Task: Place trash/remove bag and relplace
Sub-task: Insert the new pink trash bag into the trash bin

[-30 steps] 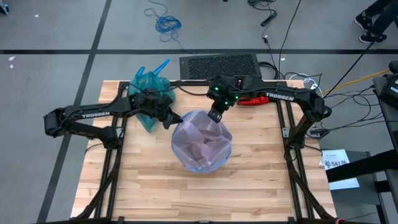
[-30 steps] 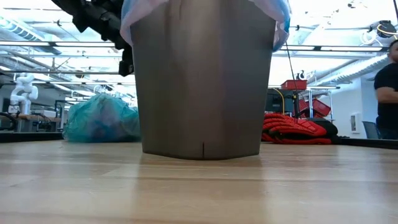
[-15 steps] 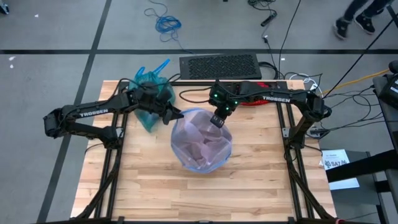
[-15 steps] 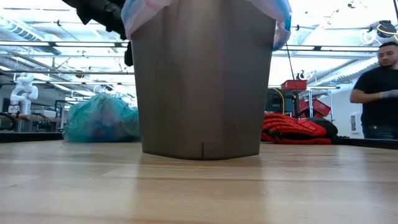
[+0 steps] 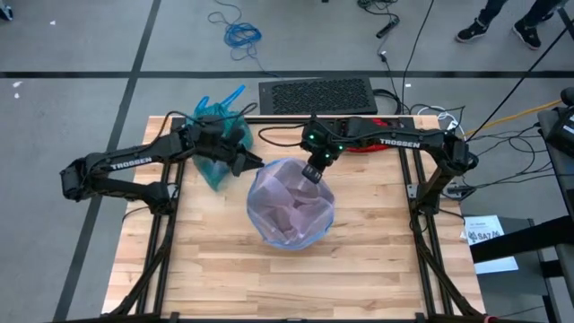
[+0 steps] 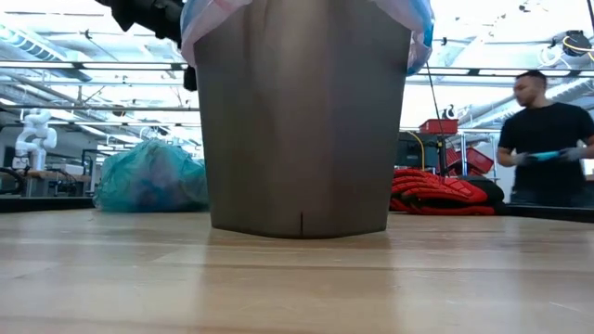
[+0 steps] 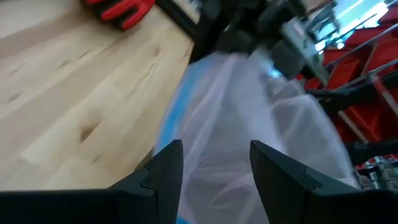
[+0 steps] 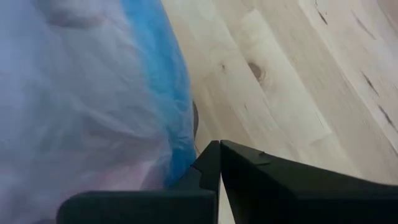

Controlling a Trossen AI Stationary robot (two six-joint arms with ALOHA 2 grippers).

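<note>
- Broadly, a pale wooden table (image 5: 224, 269) is seen from above, with a dark arm reaching in from each side.
- At the middle of the table a grey bin (image 6: 302, 139) is stood upright; it is lined with a pale pink translucent bag (image 5: 289, 203) whose blue strip (image 8: 155, 74) is folded over the rim.
- Whether any trash lies inside the bin cannot be told through the crinkled plastic.
- The bag (image 5: 218, 135) of teal-green plastic is set down bunched near the table's far left corner, well apart from the bin, with its tie handles sticking up; in the low view it is seen resting on the table left of the bin.
- The left gripper (image 5: 254, 163) is held just beside the bin's left rim, its jaws apart and nothing between them; the pink liner is seen just ahead of them in the left wrist view.
- The right gripper (image 5: 312, 174) is placed over the bin's far rim, with its jaws together; whether any plastic is pinched in them cannot be told.
- A red glove (image 6: 444, 195) is lain at the table's far edge, right of the bin.
- A person (image 6: 548, 139) in a dark shirt is seen in the room beyond the table.
</note>
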